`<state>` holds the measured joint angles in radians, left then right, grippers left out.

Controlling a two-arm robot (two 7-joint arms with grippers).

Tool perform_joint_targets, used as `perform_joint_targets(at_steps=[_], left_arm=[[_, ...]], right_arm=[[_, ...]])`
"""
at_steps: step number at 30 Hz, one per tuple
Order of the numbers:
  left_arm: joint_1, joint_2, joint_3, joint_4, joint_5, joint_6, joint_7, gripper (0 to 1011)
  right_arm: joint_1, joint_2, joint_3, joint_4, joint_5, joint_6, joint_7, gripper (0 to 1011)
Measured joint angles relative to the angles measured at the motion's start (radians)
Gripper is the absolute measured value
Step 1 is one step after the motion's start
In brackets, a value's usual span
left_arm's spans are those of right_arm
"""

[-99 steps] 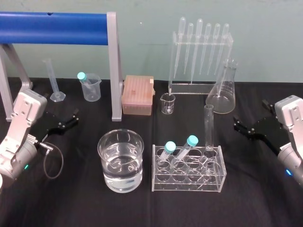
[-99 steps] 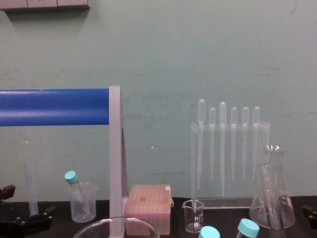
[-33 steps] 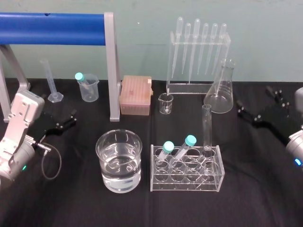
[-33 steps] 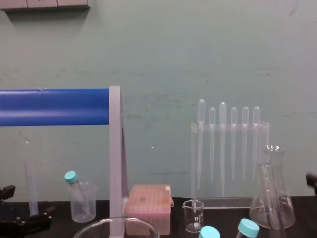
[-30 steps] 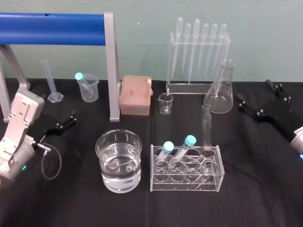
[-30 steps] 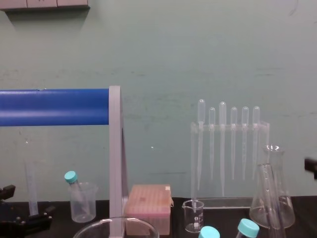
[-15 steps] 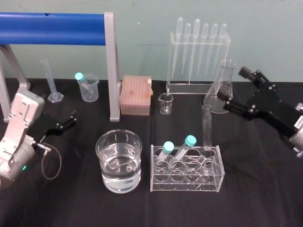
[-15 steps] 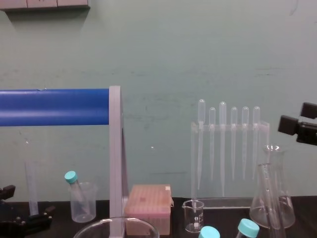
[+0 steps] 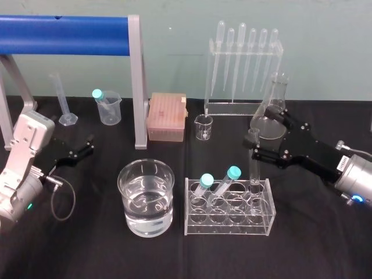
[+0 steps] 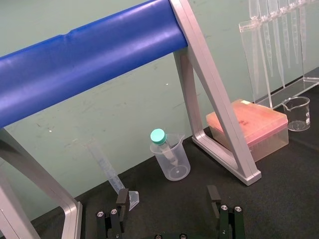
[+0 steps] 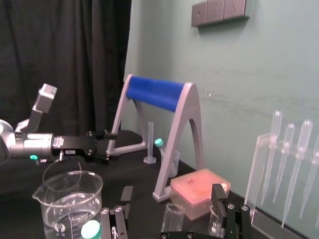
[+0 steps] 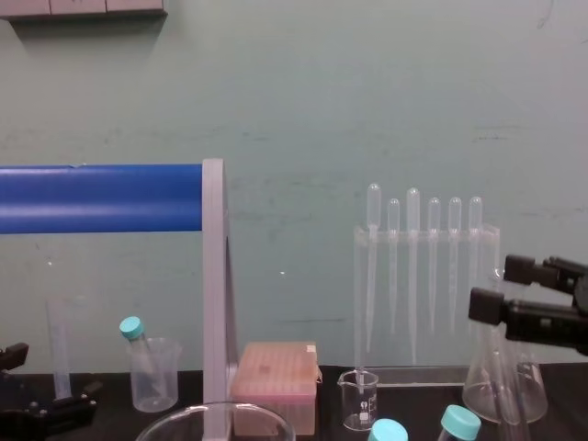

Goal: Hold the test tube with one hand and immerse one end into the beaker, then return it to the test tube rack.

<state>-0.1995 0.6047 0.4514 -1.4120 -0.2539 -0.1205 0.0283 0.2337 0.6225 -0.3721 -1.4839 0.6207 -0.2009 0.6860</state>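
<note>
Head view of a black-cloth table [image 9: 325, 244]. The right gripper [image 9: 263, 133], black and angular on a silver arm, reaches in from the right. Its two jaws are spread wide and grip nothing. Between those jaws stands the long, slim, clear glass test tube [image 9: 254, 160]. Its lipped rim sits in the gap and, in the right wrist view, touches neither finger. The tube is upright at the right end of a clear acrylic rack [image 9: 229, 225] just below the jaws. Two teal-capped tubes [image 9: 206, 185] lean in the same rack. Left of the rack, well apart from the jaws, sits the wide, round, clear glass beaker [image 9: 132, 174], part-filled with clear liquid. The left gripper [image 9: 89, 145] rests low at the far left, jaws apart and empty.
</note>
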Motion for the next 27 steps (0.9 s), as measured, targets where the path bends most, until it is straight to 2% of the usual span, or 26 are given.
perform_joint_targets(at_steps=[15, 27], left_arm=[[0.0, 0.0, 0.0, 0.0, 0.0, 0.0, 0.0, 1000], [0.0, 0.0, 0.0, 0.0, 0.0, 0.0, 0.0, 1000]], right_arm=[[0.036, -0.043, -0.025, 0.071, -0.031, 0.051, 0.013, 1002], [0.044, -0.051, -0.031, 0.092, -0.04, 0.075, 0.011, 1002]])
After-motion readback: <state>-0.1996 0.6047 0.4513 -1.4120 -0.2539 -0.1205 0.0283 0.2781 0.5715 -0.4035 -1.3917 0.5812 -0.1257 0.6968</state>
